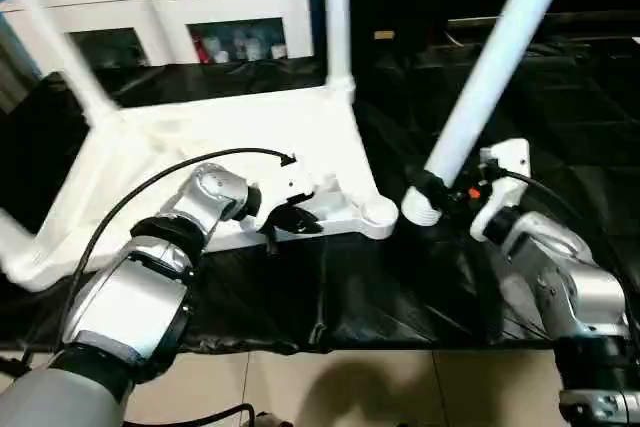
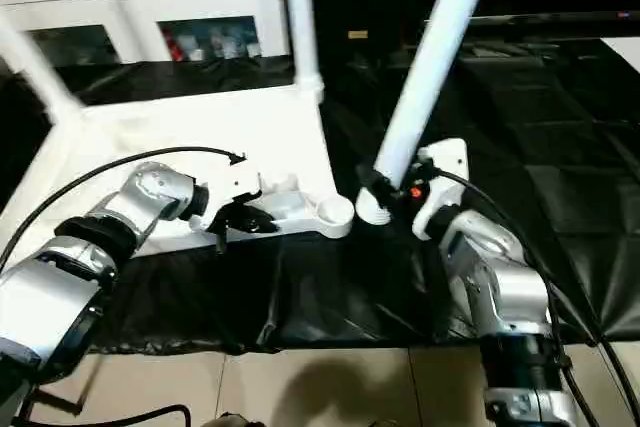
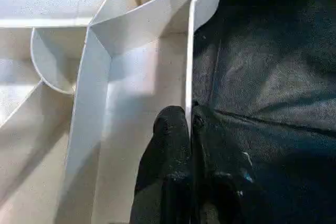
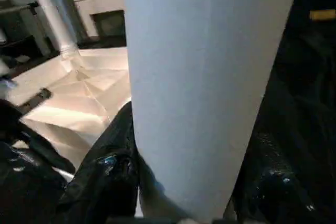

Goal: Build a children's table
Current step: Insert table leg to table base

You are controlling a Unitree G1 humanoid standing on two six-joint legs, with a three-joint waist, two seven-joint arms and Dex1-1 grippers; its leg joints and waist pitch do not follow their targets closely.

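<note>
Pinching the tabletop's (image 1: 230, 137) near rim just beside its empty corner socket (image 1: 379, 212), the left claw (image 1: 290, 219) is closed narrow on the thin wall and should hold firm. The right claw (image 1: 437, 195) grips the loose leg (image 1: 495, 67) near its foot, beside that socket; it seems tilted, so straighten it before pushing. Beyond the socket, other legs already stand.

From where I stand, no lettering, brand, number or sign can be read on anything here. The small items behind the cabinet's glass doors (image 1: 236, 45) may carry labels, but they are too small and blurred to make out
</note>
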